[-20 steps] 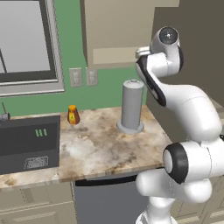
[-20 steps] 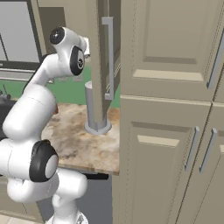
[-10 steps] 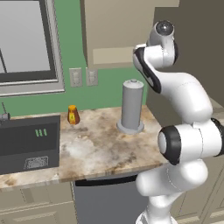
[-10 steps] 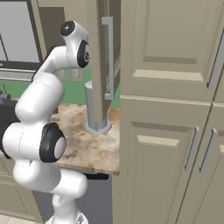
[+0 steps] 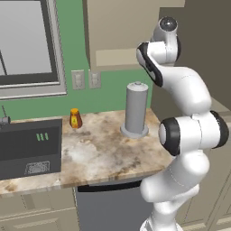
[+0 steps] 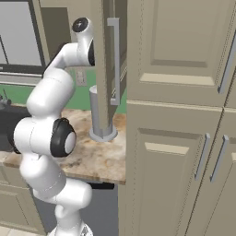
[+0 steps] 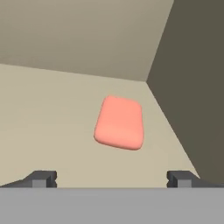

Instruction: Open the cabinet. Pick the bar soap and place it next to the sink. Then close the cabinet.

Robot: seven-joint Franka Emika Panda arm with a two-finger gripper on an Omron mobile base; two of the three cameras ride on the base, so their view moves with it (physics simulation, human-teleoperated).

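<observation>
While the gripper [image 7: 112,178] gapes: one bar soap [image 7: 119,123]; two fingertips [image 7: 43,178].

The bar soap [image 7: 119,123] is a small, flat, salmon-pink block with rounded corners and softly rounded edges. It lies flat on the pale beige floor of the cabinet [image 7: 52,113], turned slightly askew to the walls, apart from both the back wall and the darker side wall (the corner where those two meet sits just beyond it). Nothing touches it.

The cabinet is a beige upper wall unit. Its door [image 6: 109,64] stands swung open, seen nearly edge-on from the right base view, with the long vertical silver bar handle [image 6: 115,60] on its outer face.
</observation>
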